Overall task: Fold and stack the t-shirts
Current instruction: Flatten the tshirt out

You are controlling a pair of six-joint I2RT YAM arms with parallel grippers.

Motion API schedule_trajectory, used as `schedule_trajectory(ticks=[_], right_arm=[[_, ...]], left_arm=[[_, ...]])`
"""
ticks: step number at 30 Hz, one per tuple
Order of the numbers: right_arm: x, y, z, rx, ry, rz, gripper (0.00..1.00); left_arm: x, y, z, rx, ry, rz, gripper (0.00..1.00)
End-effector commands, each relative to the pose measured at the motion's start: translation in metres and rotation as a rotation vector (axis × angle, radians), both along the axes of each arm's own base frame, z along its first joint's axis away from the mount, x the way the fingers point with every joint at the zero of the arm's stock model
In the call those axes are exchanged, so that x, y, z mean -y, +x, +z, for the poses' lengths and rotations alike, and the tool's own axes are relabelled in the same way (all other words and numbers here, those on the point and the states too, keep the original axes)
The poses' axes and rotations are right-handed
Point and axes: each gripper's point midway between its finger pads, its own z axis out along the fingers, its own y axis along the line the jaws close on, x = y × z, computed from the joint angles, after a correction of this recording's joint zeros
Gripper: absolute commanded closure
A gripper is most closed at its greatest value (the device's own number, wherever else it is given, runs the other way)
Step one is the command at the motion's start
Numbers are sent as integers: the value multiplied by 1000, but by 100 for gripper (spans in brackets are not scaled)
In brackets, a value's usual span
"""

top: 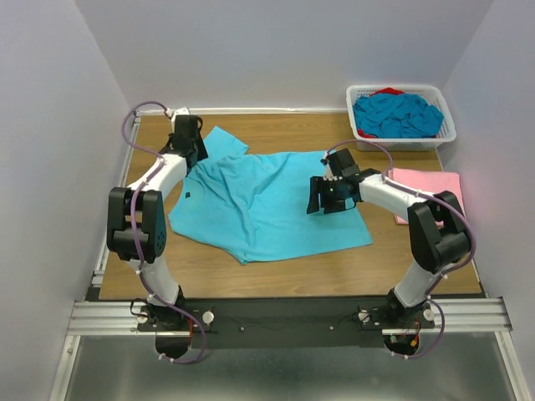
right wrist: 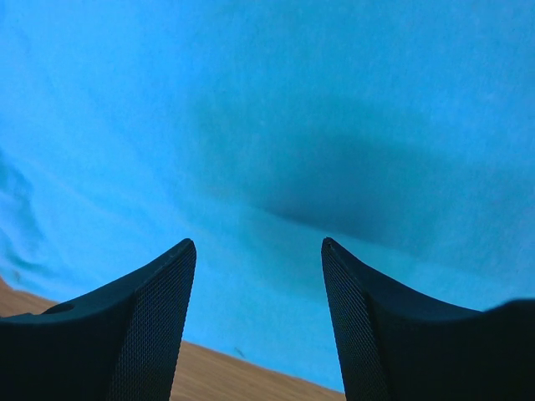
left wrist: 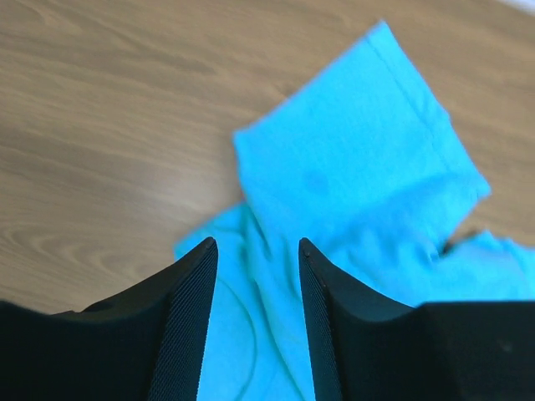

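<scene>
A turquoise t-shirt lies spread and wrinkled on the wooden table, also in the left wrist view and the right wrist view. My left gripper is open above its far left sleeve and collar, nothing between its fingers. My right gripper is open and empty just above the shirt's right part, near its edge. A folded pale pink t-shirt lies flat at the right. More turquoise shirts are piled in the basket.
A white lattice basket stands at the back right, with a bit of red cloth at its rear. Grey walls close in the table on three sides. A metal rail runs along the near edge.
</scene>
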Motion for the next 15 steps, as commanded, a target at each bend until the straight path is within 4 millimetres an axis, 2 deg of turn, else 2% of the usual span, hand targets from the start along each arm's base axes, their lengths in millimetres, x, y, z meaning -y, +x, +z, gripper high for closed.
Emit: schedule_trajectory(ticks=[1,3,6,12,15], right_arm=[[5,19,-10,34,-63,-9,31],[5,21,-16,21,-64,-13,31],[5,18,-26,-11,-65,-24,31],[21,-6,-47,-81,-98,-62,31],[29,-17,-50,-99,-106,-82,31]], left_arm=[[14,-42,-52,-175,2,-13,49],[14,-58,-72,-233,-8,-6,49],[9,-75,-88,-301,7,16,49],[8,-103,-116,-414,15,9,49],[8,-120,-130,-469,4,5,49]])
